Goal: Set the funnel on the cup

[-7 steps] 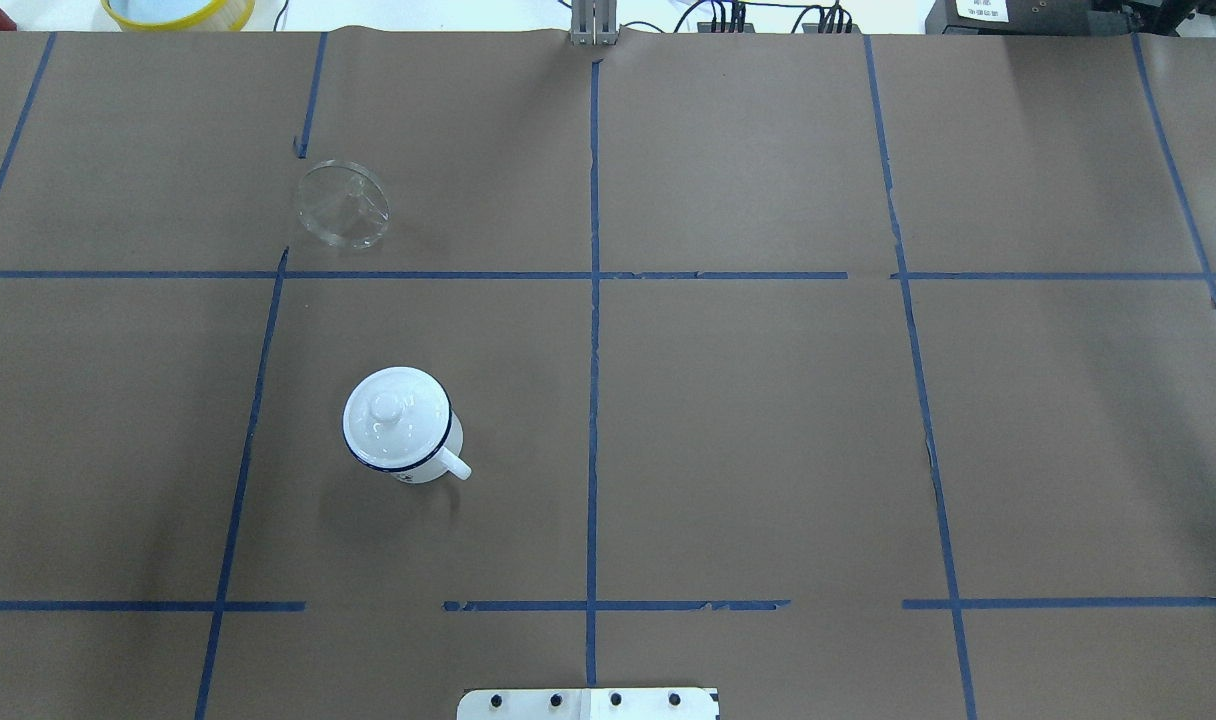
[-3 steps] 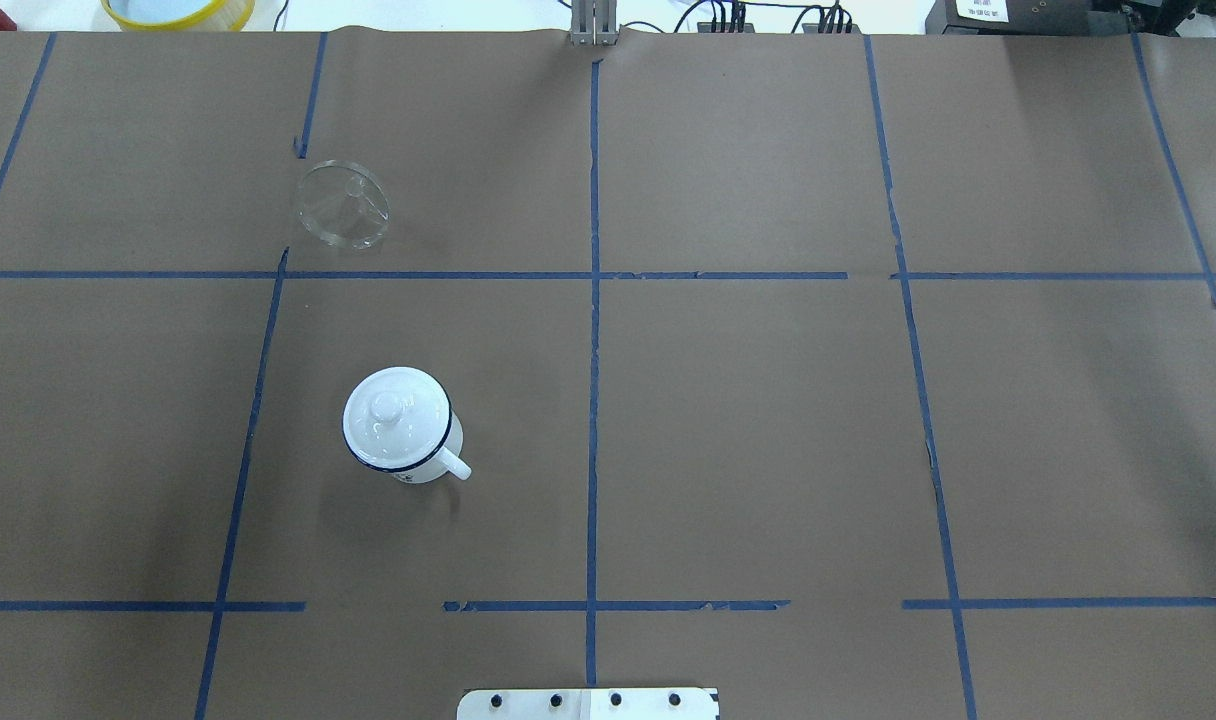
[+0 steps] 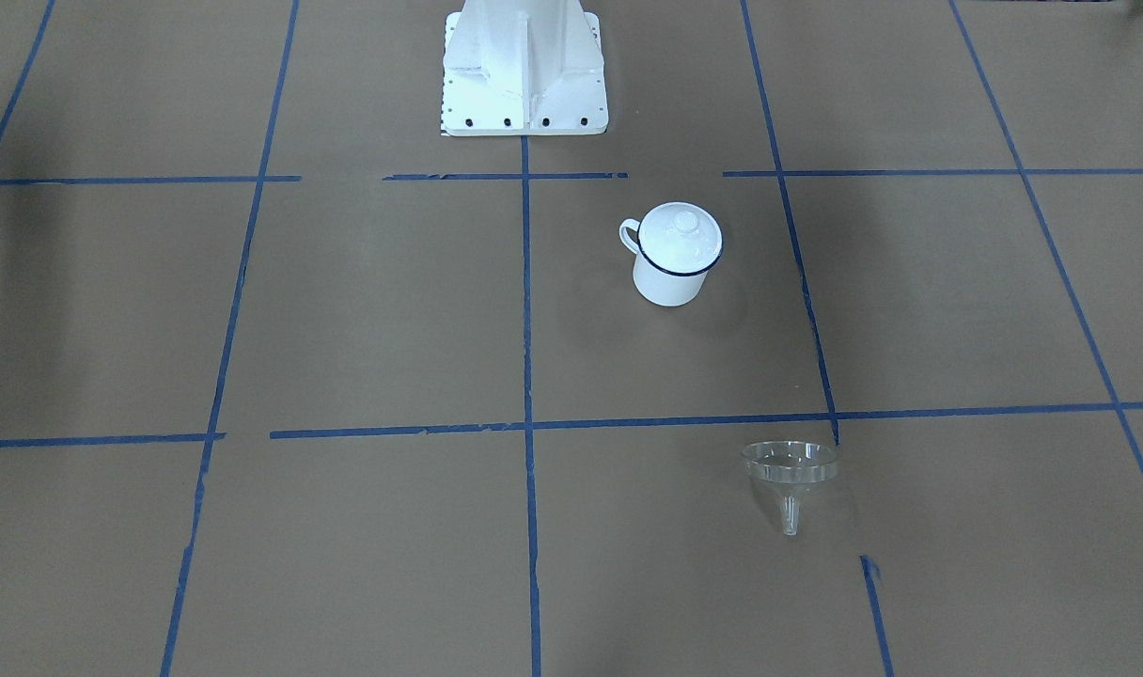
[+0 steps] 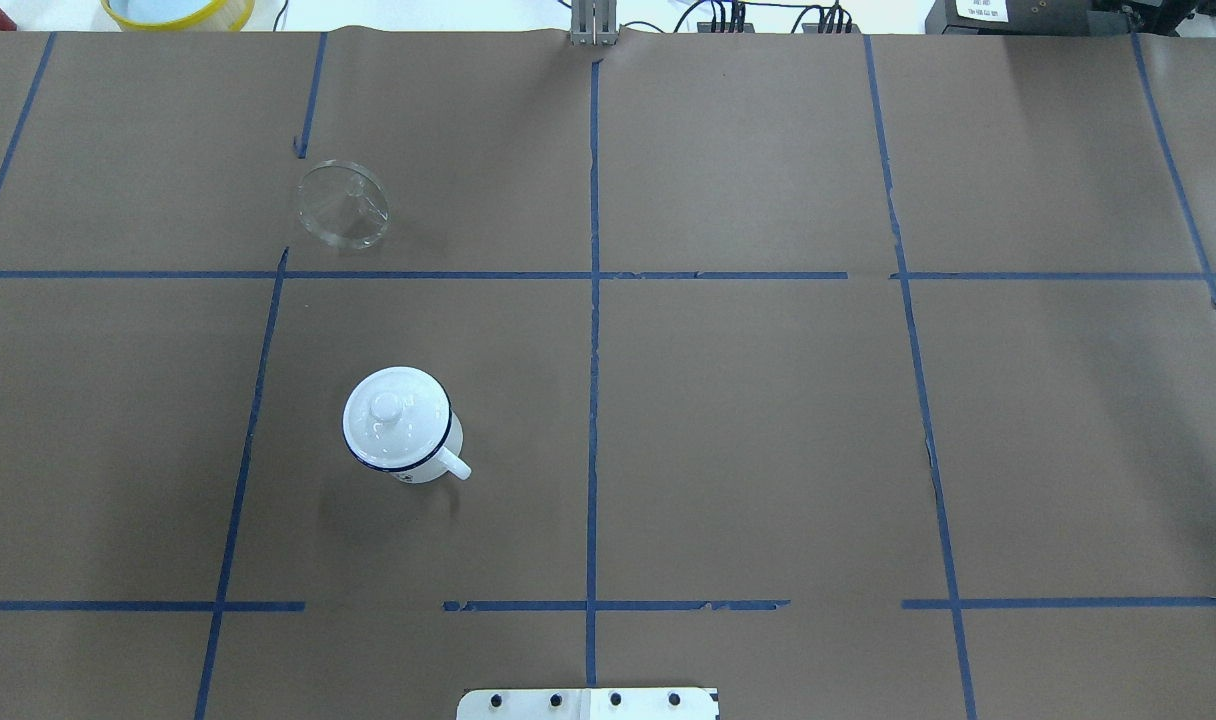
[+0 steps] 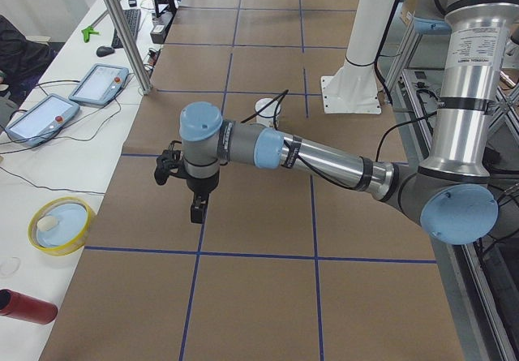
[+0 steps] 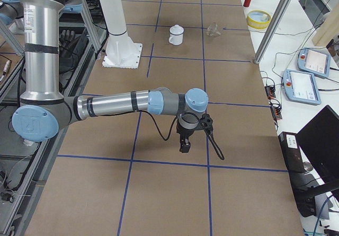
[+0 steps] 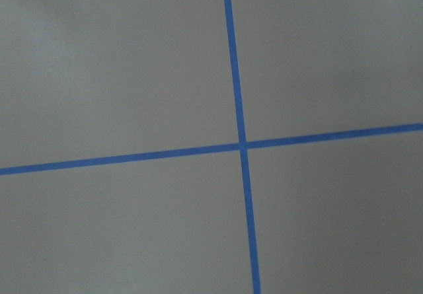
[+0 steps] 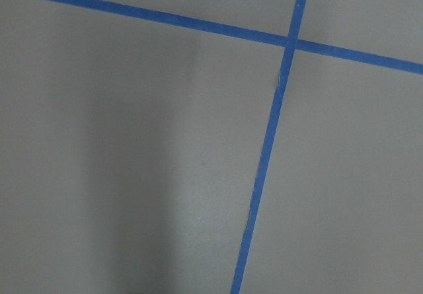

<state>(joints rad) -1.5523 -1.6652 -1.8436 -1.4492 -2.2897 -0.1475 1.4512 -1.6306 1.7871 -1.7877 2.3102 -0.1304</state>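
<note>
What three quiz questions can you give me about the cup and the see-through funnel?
1. True or false: the funnel already sits on the cup.
2. What covers the cup? A) a lid B) a spoon C) nothing
3. Which is nearer the robot's base, the cup or the funnel?
Key: 1 false; 2 A; 3 the cup.

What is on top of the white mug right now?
A round white lid with a knob sits on the mug, closing its mouth, so the inside is hidden. The clear funnel lies apart on the table, not on it.
</note>
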